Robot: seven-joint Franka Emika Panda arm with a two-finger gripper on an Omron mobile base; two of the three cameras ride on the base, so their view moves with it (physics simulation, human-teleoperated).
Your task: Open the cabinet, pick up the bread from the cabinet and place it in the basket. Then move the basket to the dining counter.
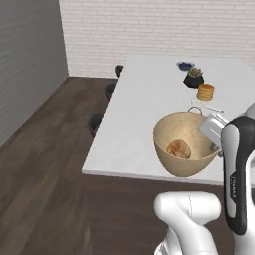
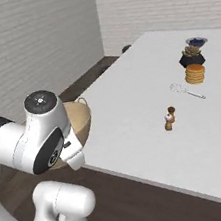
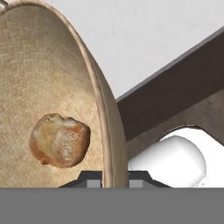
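The bread (image 1: 179, 149) is seen lying inside the basket (image 1: 169, 149), so that step is judged to be done. The basket is held at the near edge of the white bench (image 1: 139, 109). In the left base view it is at the near edge, and it cannot be told if its bottom is set down yet. The tool (image 3: 114, 181) is closed narrow on the basket rim; in the hand view the rim runs down between the two finger tips. What looks to be left is to set the basket well onto the bench and then let go. Other things are found farther along the bench, well apart from the basket: a stack of pancakes (image 2: 195, 74), a small plant in a dark pot (image 2: 191, 56), a blue bowl (image 2: 196, 41), a wire whisk (image 2: 186, 90), and two little shakers (image 2: 169, 118). Dark stools (image 1: 97, 122) stand along the left side of the bench. The bare part of the bench next to the basket is wide, so nothing is judged to be in the way. The one worry is that the basket is so near the edge that it could tip off if let go here.
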